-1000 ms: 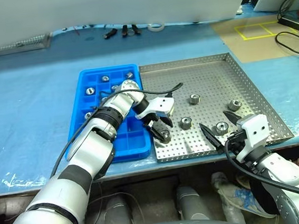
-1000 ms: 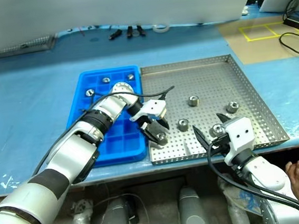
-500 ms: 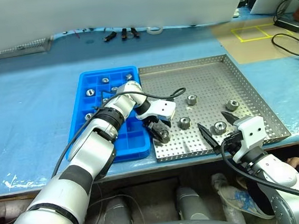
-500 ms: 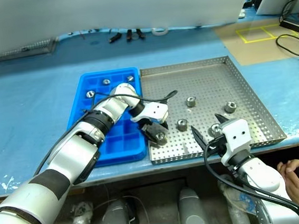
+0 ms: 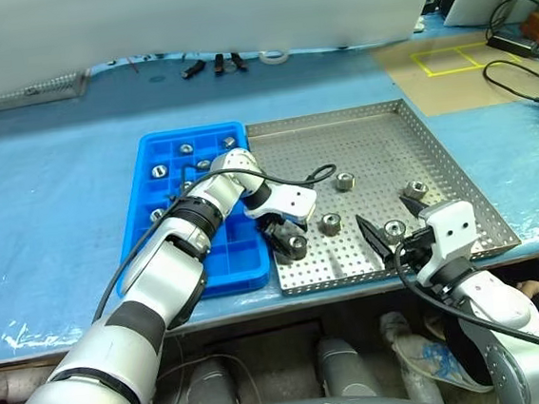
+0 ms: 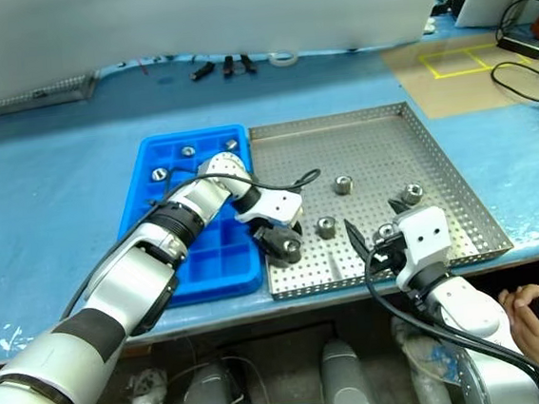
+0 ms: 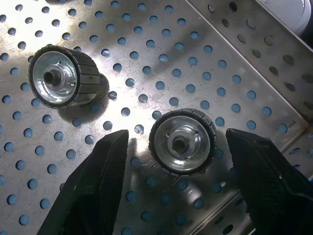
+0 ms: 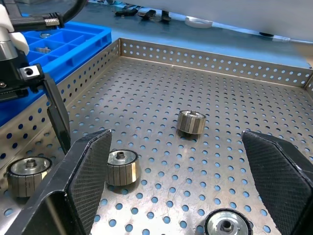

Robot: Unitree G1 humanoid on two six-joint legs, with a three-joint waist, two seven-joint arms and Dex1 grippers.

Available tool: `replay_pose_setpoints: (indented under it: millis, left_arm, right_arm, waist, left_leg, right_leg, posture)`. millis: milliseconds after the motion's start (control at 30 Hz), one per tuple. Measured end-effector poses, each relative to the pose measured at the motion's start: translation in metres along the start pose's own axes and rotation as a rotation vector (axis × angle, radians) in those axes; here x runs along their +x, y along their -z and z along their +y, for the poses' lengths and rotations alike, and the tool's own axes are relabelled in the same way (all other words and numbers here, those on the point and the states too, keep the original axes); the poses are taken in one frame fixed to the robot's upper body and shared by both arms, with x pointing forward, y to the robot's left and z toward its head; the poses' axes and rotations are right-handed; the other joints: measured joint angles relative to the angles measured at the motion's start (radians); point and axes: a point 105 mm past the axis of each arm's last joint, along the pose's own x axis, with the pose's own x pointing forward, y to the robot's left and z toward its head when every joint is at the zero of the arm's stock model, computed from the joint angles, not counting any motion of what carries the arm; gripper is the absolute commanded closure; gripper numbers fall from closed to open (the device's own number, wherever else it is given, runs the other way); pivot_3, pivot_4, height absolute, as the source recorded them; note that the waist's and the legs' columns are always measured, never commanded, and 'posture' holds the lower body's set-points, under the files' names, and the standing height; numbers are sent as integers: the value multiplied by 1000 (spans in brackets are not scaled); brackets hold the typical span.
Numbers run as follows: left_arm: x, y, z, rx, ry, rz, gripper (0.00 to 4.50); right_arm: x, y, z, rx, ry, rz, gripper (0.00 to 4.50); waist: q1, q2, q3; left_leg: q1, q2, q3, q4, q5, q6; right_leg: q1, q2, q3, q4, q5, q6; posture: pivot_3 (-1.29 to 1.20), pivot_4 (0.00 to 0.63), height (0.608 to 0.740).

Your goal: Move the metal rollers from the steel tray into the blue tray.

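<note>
metal roller between open left gripper fingers, untouched

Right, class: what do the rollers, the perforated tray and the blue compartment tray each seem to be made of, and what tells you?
Metal rollers: apparently steel, with a bright mirror-like face, a ribbed darker rim and a dark centre hole.
Steel tray: sheet metal, probably stainless, with a brushed silver sheen, punched holes and a folded rim.
Blue tray: likely moulded plastic, given the uniform bright blue colour, soft gloss and rounded compartment walls.
</note>
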Motion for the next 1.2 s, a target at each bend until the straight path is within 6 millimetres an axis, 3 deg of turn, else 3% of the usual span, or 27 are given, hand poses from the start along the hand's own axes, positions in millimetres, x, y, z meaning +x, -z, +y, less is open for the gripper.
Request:
replay_pose_setpoints:
  millis: [633, 1067, 1200]
  left_arm:
    - [6, 3, -3, 56, 23, 60, 1155]
    - [14, 2, -7, 96, 44, 70, 1155]
    - [15, 2, -6, 101, 42, 69, 2013]
  right_arm:
    - [0, 1, -1, -8, 13, 9, 0]
    - [0, 2, -1, -14, 26, 4, 0]
    - [0, 1, -2, -18, 31, -2, 0]
  waist:
    - [-20, 1, 0]
    - [-51, 0, 0]
    - [-52, 0, 0]
  left_leg:
    - [0, 0, 0, -1, -2, -2]
    - [-10, 0, 0, 0, -4, 1]
    - [-10, 0, 0, 1, -4, 1]
  right_leg:
    - [0, 0, 0, -3, -1, 1]
    - [-6, -1, -3, -6, 3, -5]
    - [-5, -2, -3, -6, 3, -5]
  posture:
    - [-617, 150, 740]
    - [-625, 150, 740]
    - [-625, 150, 740]
